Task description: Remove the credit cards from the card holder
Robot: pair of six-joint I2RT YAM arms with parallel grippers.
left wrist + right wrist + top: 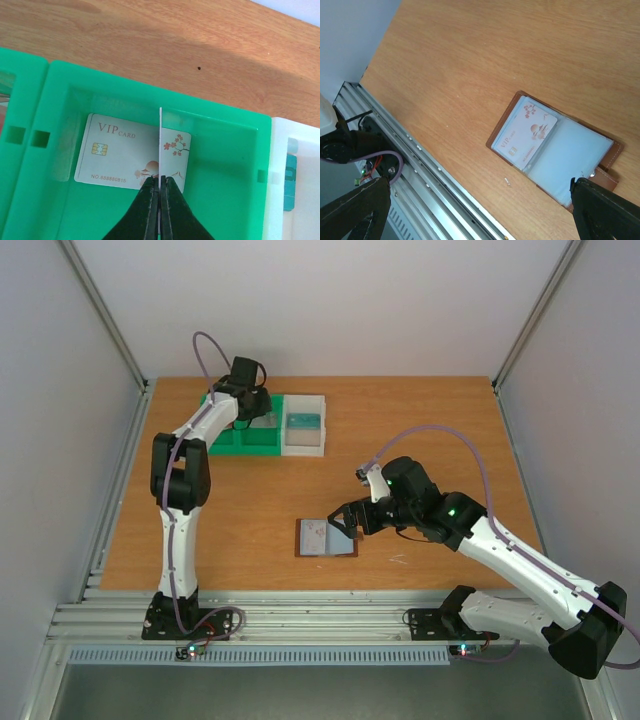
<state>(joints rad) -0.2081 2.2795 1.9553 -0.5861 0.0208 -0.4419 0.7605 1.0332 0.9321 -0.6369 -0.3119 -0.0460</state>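
The left arm reaches to the upper left of the top view, over the green bin (235,440). The left gripper (160,182) is pinched tight on a white card (160,145). We see this card only by its thin edge, standing straight up in the middle of the left wrist view. I cannot tell if it touches the bin.

Under it, a VIP card (120,155) lies flat on the floor of the green bin, face up, with a gold chip and pink flowers. Just right of the green bin sits a white bin (277,200) with a teal thing (290,182) inside.

The card holder (326,538) lies open and flat on the wooden table (420,430), near the middle of the top view, well apart from the bins. In the right wrist view it sits at the right of the frame. A second VIP card (525,132) is tucked in its left pocket. The right pocket looks pale blue-grey. A brown strap (605,175) sticks out at its lower right corner.

The right gripper (345,525) hangs just beside the holder's right edge. Its fingers (600,210) are spread wide apart, one in each bottom corner of the right wrist view, and they hold nothing.
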